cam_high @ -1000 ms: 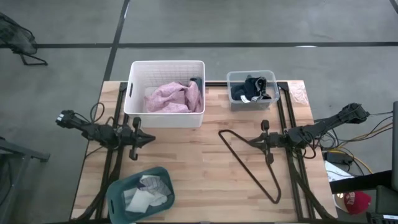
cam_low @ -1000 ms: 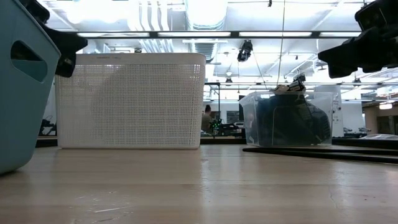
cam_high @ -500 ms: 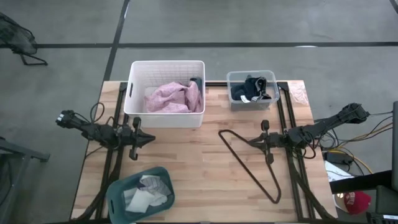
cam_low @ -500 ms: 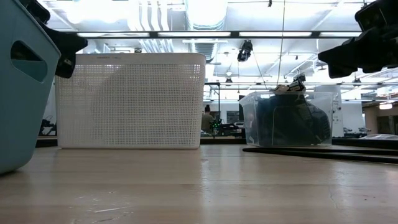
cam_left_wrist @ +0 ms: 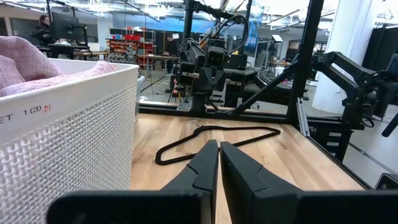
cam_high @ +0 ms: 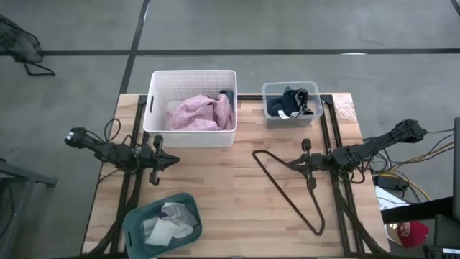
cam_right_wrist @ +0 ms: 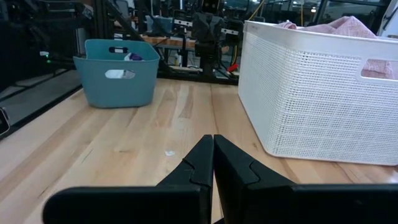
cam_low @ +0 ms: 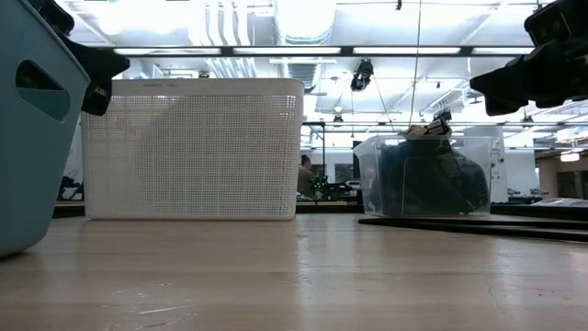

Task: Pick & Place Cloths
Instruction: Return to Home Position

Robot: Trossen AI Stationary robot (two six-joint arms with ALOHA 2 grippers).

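Observation:
A large pink garment point(cam_high: 200, 114) lies in the white basket point(cam_high: 159, 126) at the table's far side, with a dark piece point(cam_high: 226, 94) at its far right corner. Dark navy garments point(cam_high: 290, 103) fill the clear bin point(cam_high: 267, 89). White and grey cloths point(cam_high: 169, 220) lie in the teal bin point(cam_high: 135, 217) at the near left. My left gripper point(cam_high: 175, 161) is shut and empty, near the white basket's near wall. My right gripper point(cam_high: 277, 161) is shut and empty, above the black wire hanger point(cam_high: 291, 193).
The black wire hanger lies flat on the wood right of centre; it also shows in the left wrist view point(cam_left_wrist: 214, 137). Bare wood point(cam_high: 223, 194) lies between the two grippers. People stand in the room beyond the table.

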